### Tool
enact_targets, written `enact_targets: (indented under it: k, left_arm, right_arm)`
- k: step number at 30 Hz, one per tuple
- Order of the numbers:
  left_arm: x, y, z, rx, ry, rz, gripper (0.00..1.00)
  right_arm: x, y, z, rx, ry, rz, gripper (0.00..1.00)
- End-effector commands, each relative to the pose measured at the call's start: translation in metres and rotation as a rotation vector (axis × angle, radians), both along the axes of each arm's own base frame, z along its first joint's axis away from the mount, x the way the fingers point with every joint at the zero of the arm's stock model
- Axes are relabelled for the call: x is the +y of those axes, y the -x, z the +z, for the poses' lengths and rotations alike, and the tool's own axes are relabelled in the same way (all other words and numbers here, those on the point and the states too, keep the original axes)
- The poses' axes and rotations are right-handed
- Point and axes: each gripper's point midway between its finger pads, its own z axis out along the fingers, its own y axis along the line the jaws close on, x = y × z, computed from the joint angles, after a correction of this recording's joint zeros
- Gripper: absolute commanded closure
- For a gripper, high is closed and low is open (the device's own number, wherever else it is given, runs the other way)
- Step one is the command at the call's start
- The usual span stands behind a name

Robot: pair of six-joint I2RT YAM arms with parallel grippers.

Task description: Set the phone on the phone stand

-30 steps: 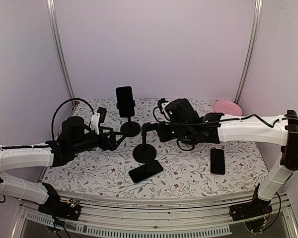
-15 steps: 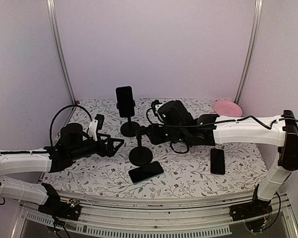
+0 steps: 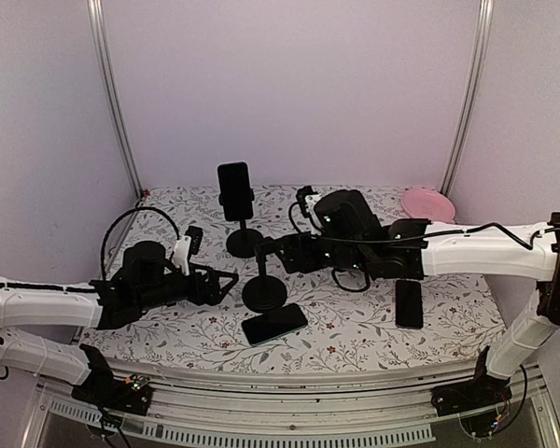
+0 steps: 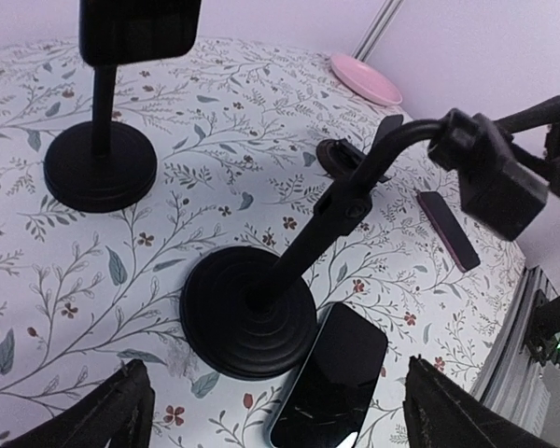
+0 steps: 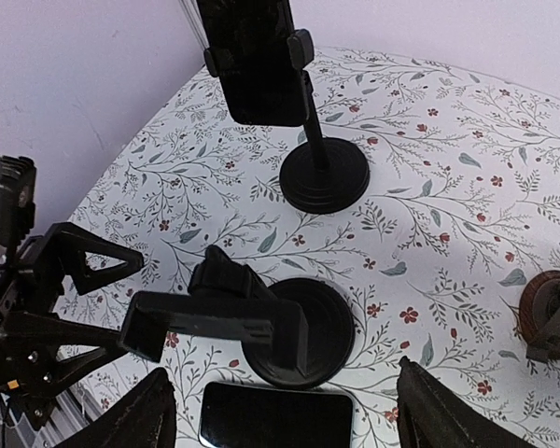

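Three stands on the floral table cover [image 3: 355, 329], one of them small and low. The back stand [image 3: 244, 241] has a dark phone [image 3: 234, 187] clamped upright. The empty stand [image 3: 266, 291] is nearer, round base, neck slanted, clamp head free. No legible writing on anything; the screens are dark.

The task phone [image 3: 274, 323] lies flat, screen up, just in front of the empty stand's base, close to or touching it. It is not on any stand.

The left arm lies low and stretched in from the left. The left gripper [image 4: 278, 369] points at the empty stand's base and the phone, fingers spread wide, gripping nothing.

The right arm reaches across from the right with the wrist raised. The right gripper [image 5: 285, 373] is just beside the empty stand's clamp head and angled down at it, fingers wide apart, holding nothing.

A second loose phone [image 3: 409, 303] lies flat under the right forearm. A pink plate [image 3: 427, 202] sits at the back right. The empty stand is between the two grippers.
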Motion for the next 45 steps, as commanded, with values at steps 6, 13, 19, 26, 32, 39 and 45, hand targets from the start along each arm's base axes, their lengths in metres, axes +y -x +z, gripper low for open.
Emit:
enact_targets:
  k: [6,13,19,26,32,39,45]
  left_arm:
    - [-0.01,0.018,-0.054,0.208,0.017,0.023,0.17]
    - [-0.027,0.03,-0.087,0.291,-0.027,0.009,0.48]
    - [-0.043,0.025,-0.104,0.314,-0.052,-0.011,0.55]
    - [-0.066,0.039,-0.124,0.373,-0.061,-0.079,0.53]
    - [-0.087,0.066,-0.125,0.387,-0.102,-0.142,0.48]
    - [-0.092,0.082,-0.141,0.349,-0.244,-0.161,0.21]
    - [-0.094,0.091,-0.159,0.256,-0.527,-0.159,0.07]
  right_arm:
    - [-0.052,0.022,-0.012,0.018,-0.096,-0.082,0.18]
    - [-0.06,0.032,-0.085,0.178,-0.12,-0.059,0.34]
    - [-0.056,0.04,-0.114,0.256,-0.141,-0.04,0.35]
    - [-0.06,0.049,-0.146,0.332,-0.132,-0.048,0.35]
    - [-0.064,0.056,-0.163,0.372,-0.123,-0.053,0.34]
    - [-0.062,0.056,-0.165,0.374,-0.116,-0.046,0.34]
    - [-0.074,0.051,-0.156,0.333,-0.107,-0.091,0.33]
